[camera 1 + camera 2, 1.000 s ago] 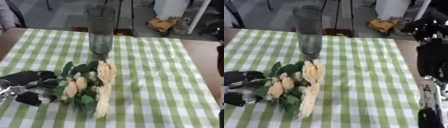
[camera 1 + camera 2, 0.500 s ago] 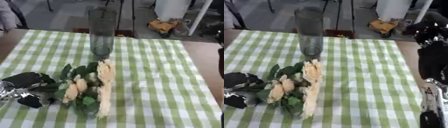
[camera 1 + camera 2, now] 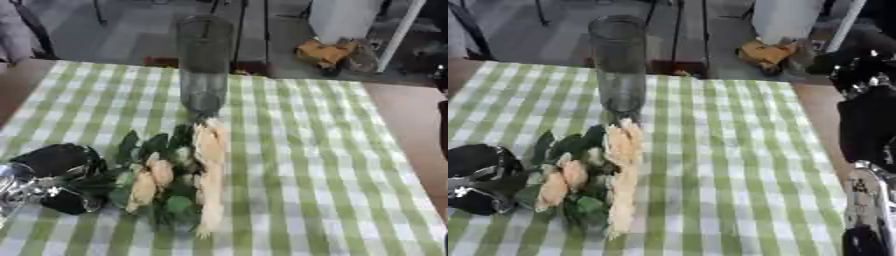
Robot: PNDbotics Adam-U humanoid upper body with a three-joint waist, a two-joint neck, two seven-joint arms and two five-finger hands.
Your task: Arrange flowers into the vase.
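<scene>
Left eye: my left hand [image 3: 54, 177] looks curled round the stem end of the flowers [image 3: 179, 175], though it's blurry. Blooms point to the right, the vase [image 3: 203, 65] upright just beyond.

Right eye: my right hand [image 3: 866, 120] hangs off the table's right edge, fingers unreadable, clearly farther.

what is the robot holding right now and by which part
The left hand has its fingers curled round the stem end of the flowers, whose blooms lie on the checked tablecloth before the vase.

left hand [image 3: 54, 176]: glossy black shells, silver metal joints | right arm [image 3: 871, 125]: black casing, silver-studded joint, chrome lower section
</scene>
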